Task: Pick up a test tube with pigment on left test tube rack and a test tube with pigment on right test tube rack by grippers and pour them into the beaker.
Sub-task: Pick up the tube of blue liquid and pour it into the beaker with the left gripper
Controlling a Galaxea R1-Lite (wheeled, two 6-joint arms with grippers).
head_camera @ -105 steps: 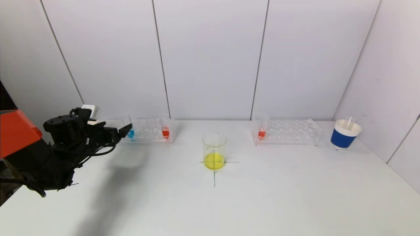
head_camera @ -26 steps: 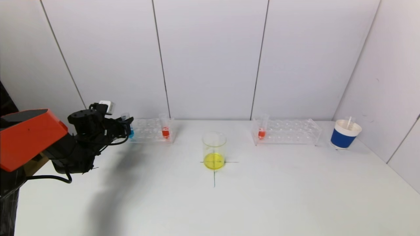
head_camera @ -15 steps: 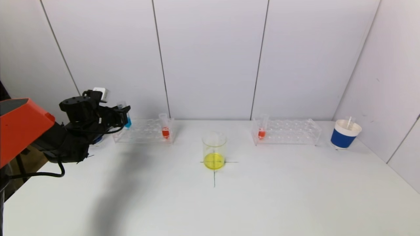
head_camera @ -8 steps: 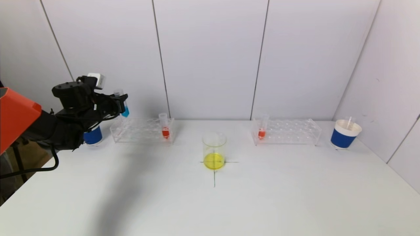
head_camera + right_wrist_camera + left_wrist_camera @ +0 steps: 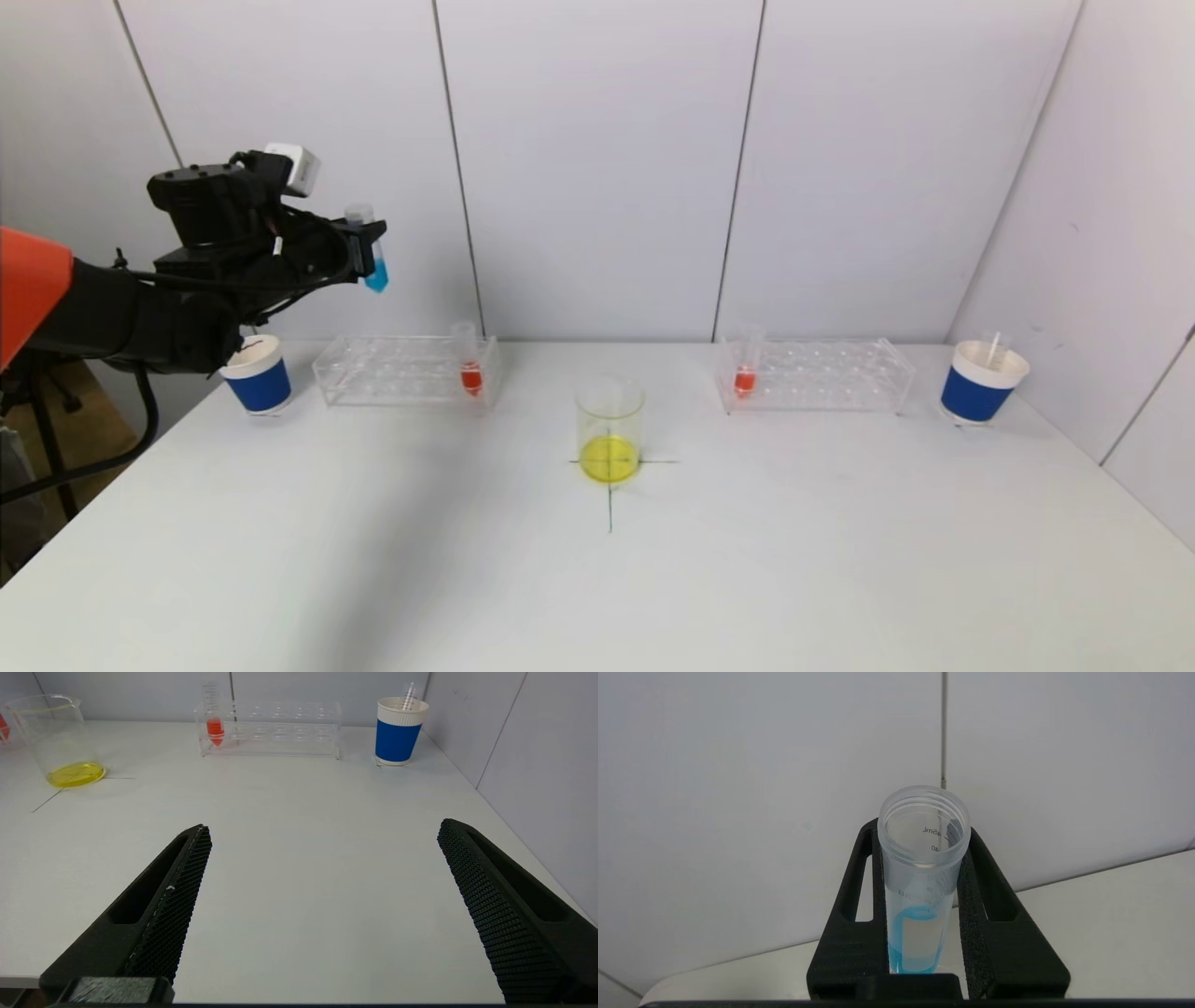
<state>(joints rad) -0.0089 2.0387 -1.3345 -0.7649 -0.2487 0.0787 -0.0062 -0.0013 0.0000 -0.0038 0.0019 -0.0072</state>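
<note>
1. A white desk (image 5: pixel 373 560) stands against pale panelled walls, seen from the robot's head.
2. The left end effector (image 5: pixel 366 245) is raised high above the desk's far left corner, clenched on a test tube with blue pigment (image 5: pixel 372 252). The tube hangs clear of everything, above the left test tube rack (image 5: pixel 392 375), roughly upright with a slight tilt.
3. In the left wrist view, the two black fingers (image 5: pixel 859 905) press on opposite sides of the clear tube (image 5: pixel 922 868). Its mouth is uncapped, and the blue liquid fills only its lower part.
4. The left rack, clear plastic, sits at the back left of the desk. One tube of red pigment (image 5: pixel 470 369) stands at its right end.
5. A blue and white paper cup (image 5: pixel 258 375) sits just left of that rack.
6. A glass beaker (image 5: pixel 610 427) with a shallow layer of yellow liquid stands at mid-desk on a drawn cross.
7. The right test tube rack (image 5: pixel 831 375) sits at the back right, with a red pigment tube (image 5: pixel 745 369) at its left end.
8. A second blue and white paper cup (image 5: pixel 985 383), with an empty tube in it, stands right of it.
9. The right end effector (image 5: pixel 322 896) shows only in its own wrist view. It is released, its fingers spread wide and holding nothing, well above the near right part of the desk.
</note>
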